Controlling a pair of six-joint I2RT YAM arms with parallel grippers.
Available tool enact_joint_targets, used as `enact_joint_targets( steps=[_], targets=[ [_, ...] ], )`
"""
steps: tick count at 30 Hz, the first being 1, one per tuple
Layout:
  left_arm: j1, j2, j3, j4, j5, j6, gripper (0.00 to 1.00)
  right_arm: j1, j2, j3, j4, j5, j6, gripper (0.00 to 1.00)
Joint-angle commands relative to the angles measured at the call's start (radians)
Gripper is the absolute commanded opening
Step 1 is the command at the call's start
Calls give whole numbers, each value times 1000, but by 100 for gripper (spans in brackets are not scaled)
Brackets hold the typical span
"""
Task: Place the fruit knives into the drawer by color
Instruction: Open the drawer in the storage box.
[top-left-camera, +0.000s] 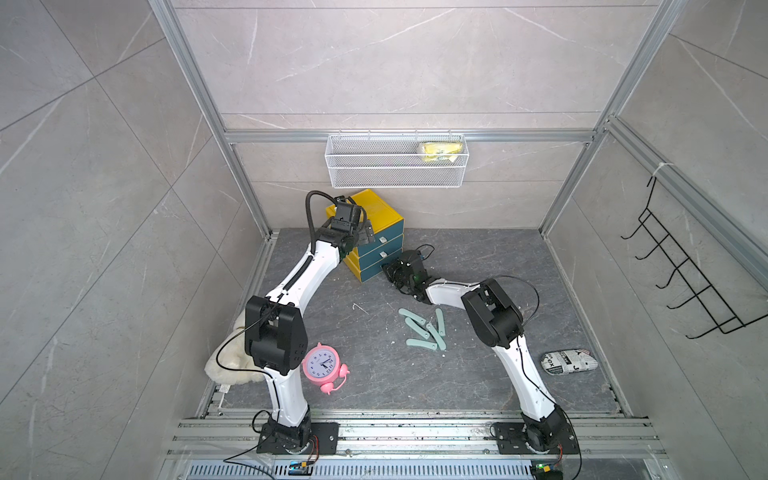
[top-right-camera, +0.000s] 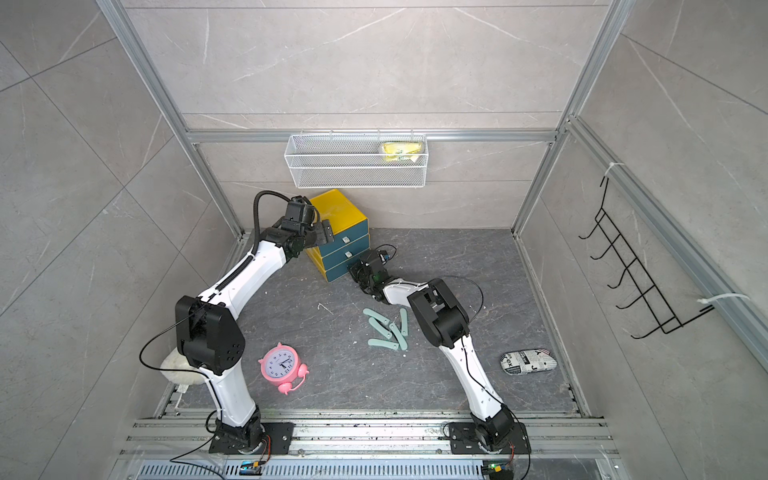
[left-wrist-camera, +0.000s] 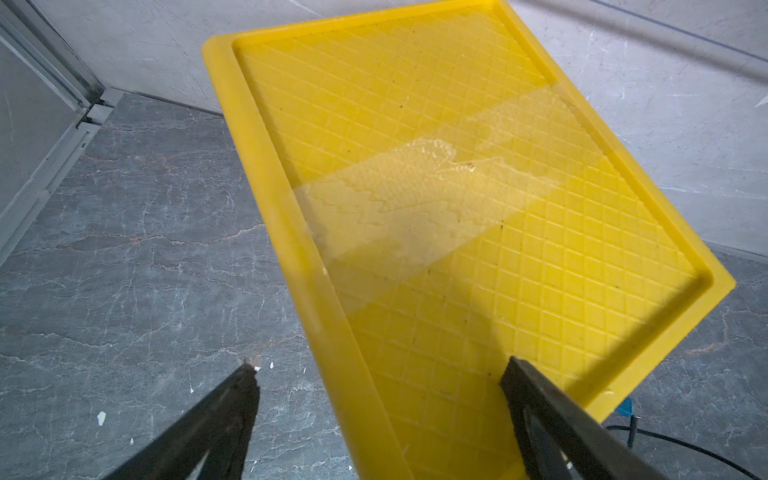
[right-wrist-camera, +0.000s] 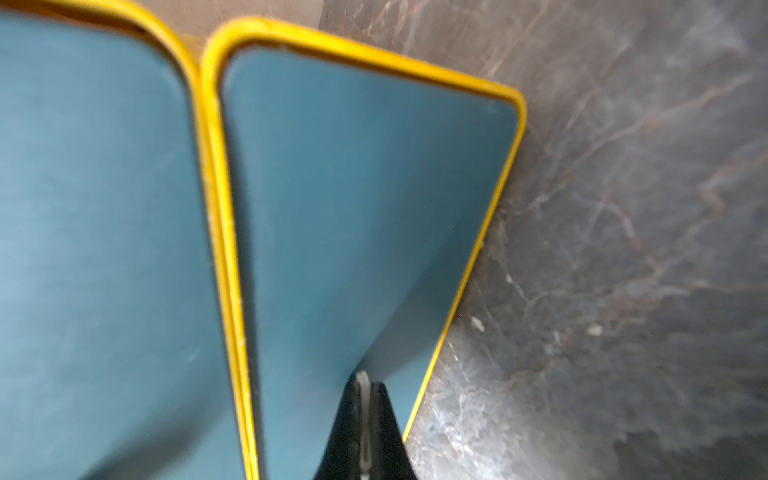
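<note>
The drawer chest (top-left-camera: 378, 210) has a yellow case and three dark teal drawers, and stands at the back of the table. My left gripper (left-wrist-camera: 381, 363) hangs open over its ribbed yellow top (left-wrist-camera: 457, 187), one finger off the edge; in both top views it sits at the chest's upper front (top-left-camera: 365, 233) (top-right-camera: 326, 232). My right gripper (right-wrist-camera: 363, 380) is low at the bottom drawer front (right-wrist-camera: 353, 208), shut on its thin white pull (right-wrist-camera: 362, 384). Several pale teal fruit knives (top-left-camera: 424, 330) (top-right-camera: 388, 328) lie loose on the table, beside the right forearm.
A pink alarm clock (top-left-camera: 324, 368) and a white fluffy cloth (top-left-camera: 232, 365) lie near the left arm's base. A printed pouch (top-left-camera: 569, 361) lies at the right. A white wire mesh basket (top-left-camera: 395, 162) holding a yellow packet (top-left-camera: 440, 150) hangs on the back wall. A black hook rack (top-left-camera: 681, 270) hangs on the right wall.
</note>
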Motion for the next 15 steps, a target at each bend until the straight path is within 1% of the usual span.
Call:
enact_joint_targets(
  steps=[1, 6, 15],
  targets=[
    [-7, 60, -4, -115, 42, 50, 95, -1, -33, -65, 22, 17, -18, 0],
    [-7, 72, 8, -120, 41, 49, 95, 5, -123, -238, 115, 13, 1, 0],
    [-6, 89, 17, -118, 39, 48, 95, 28, -283, -514, 221, 10, 12, 0]
  ],
)
